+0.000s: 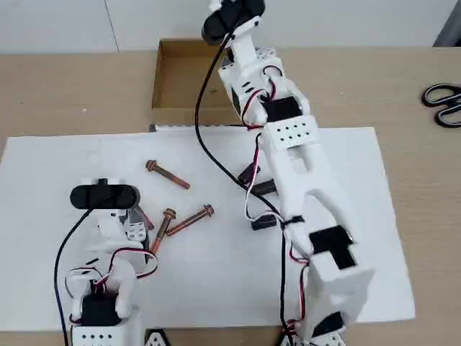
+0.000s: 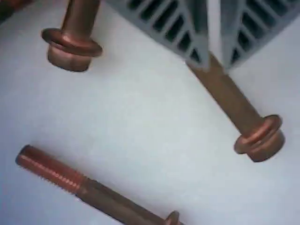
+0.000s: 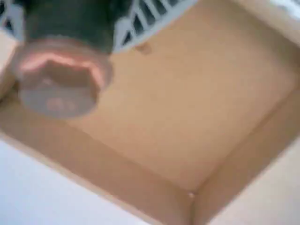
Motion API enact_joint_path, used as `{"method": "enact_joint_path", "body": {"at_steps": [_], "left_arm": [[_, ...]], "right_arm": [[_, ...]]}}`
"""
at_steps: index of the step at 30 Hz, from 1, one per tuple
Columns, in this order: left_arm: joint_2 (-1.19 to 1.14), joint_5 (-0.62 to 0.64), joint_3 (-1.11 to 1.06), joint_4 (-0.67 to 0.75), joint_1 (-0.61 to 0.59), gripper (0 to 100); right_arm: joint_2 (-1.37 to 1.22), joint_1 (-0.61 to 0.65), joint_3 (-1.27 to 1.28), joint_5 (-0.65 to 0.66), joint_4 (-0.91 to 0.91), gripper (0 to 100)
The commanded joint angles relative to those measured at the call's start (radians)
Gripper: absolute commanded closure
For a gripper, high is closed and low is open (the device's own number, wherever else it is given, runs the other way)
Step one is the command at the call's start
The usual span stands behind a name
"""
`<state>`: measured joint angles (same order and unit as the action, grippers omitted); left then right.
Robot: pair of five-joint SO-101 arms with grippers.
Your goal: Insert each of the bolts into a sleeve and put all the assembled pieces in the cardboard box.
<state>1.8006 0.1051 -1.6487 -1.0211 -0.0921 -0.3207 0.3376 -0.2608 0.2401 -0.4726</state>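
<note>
My left gripper point(image 2: 213, 58) is just above the shank of a copper bolt point(image 2: 243, 117) that lies on the white paper. Two more bolts point(image 2: 70, 42) point(image 2: 89, 187) lie close by. From above, the left gripper point(image 1: 142, 222) sits beside two bolts point(image 1: 162, 231) point(image 1: 191, 220), with a third bolt point(image 1: 167, 175) farther back. My right gripper point(image 3: 70, 23) is shut on a dark sleeve with a bolt head point(image 3: 58, 82) showing at its end, held over the cardboard box point(image 3: 117, 183). The right arm point(image 1: 288, 137) stretches to that box point(image 1: 180, 79) at the table's far edge.
Three black sleeves point(image 1: 263, 189) point(image 1: 263, 222) lie on the white paper point(image 1: 72, 158), partly under the right arm. Scissors point(image 1: 443, 101) rest at the far right of the wooden table.
</note>
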Motion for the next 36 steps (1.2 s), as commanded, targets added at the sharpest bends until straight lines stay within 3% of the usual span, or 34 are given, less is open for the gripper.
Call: {"method": "enact_joint_path", "body": {"at_steps": [1, 7, 13, 20, 22, 30, 36], "left_arm": [[0.008, 0.006, 0.004, 0.023, -0.006, 99], [0.008, 0.006, 0.004, 0.023, -0.006, 99], [0.008, 0.006, 0.004, 0.021, -0.006, 99], [0.008, 0.006, 0.004, 0.021, -0.006, 99], [0.008, 0.006, 0.004, 0.021, -0.006, 99], [0.008, 0.008, 0.004, 0.021, -0.006, 99], [0.008, 0.009, 0.004, 0.021, -0.006, 99]], "right_arm": [[-0.077, -0.001, -0.071, 0.071, 0.14, 99.3], [-0.22, 0.03, -0.081, 0.129, 0.225, 98.7], [-0.332, 0.024, -0.164, 0.126, 0.22, 84.2], [-0.357, 0.027, -0.233, 0.124, 0.208, 94.5], [-0.308, 0.027, -0.235, 0.124, 0.145, 99.8], [-0.062, 0.03, -0.233, 0.063, -0.321, 99.5], [0.035, 0.03, -0.233, 0.058, -0.555, 99.5]]}}
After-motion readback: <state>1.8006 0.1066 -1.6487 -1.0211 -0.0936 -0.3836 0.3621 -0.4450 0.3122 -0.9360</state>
